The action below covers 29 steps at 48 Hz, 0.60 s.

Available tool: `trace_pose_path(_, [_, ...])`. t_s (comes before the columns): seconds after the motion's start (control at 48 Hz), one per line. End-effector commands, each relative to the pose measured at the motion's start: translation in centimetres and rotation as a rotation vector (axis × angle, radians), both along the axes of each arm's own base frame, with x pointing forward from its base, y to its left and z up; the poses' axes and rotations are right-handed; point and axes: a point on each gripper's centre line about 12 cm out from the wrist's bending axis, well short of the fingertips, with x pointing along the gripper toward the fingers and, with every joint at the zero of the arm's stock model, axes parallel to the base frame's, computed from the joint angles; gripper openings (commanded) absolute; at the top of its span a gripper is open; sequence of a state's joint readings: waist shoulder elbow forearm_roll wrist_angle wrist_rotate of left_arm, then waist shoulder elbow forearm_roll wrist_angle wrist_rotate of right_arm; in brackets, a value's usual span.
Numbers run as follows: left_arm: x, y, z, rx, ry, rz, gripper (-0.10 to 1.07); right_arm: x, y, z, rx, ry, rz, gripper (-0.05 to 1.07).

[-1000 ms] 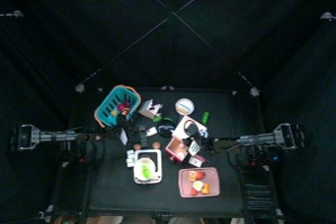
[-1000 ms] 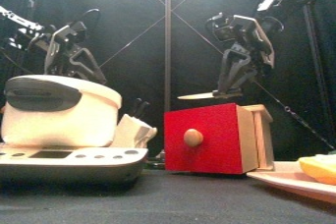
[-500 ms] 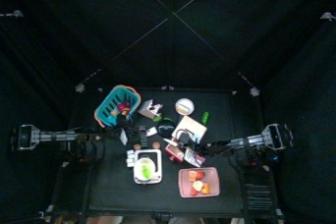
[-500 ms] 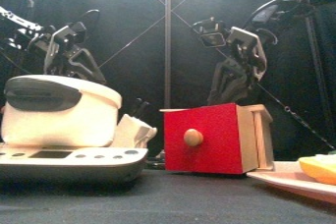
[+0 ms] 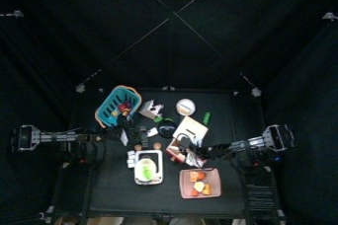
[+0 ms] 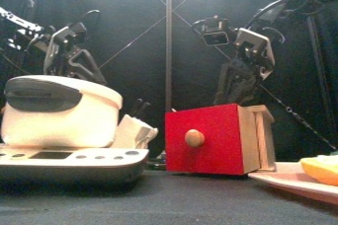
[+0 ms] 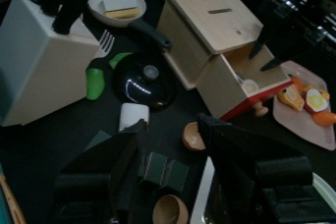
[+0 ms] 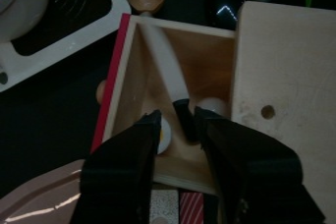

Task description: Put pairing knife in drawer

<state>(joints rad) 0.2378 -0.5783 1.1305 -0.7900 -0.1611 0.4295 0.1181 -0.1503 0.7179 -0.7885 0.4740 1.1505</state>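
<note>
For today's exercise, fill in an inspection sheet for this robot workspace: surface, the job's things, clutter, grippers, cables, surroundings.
Surface: black table, crowded.
Job's things: red-fronted wooden drawer pulled open; paring knife lying inside it.
Clutter: white cooker, teal basket, plate of fruit, pan.
Grippers: right gripper over the drawer, jaws apart, empty; left gripper hangs apart, empty.
Cables: black ones along the arms.
Surroundings: black curtains.

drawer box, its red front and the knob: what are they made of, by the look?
Drawer box: looks like pale unfinished wood or plywood, matte with faint grain. Red front: probably painted wood, even slightly glossy red with a flat panel edge. Knob: likely bare turned wood, tan and round. None can be confirmed beyond the look.
</note>
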Motion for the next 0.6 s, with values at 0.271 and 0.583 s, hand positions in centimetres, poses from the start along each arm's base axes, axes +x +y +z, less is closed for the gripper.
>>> trace_pose_path(0.271, [0.3, 0.1, 0.6, 0.008, -0.016, 0.000, 0.84, 1.5, 0.4, 4.2, -0.024, -0.110, 0.014, 0.84])
trace_pose_path(0.583, [0.2, 0.0, 0.5, 0.007, -0.015, -0.001, 0.84, 1.7, 0.0, 4.4, -0.039, -0.096, -0.013, 0.84])
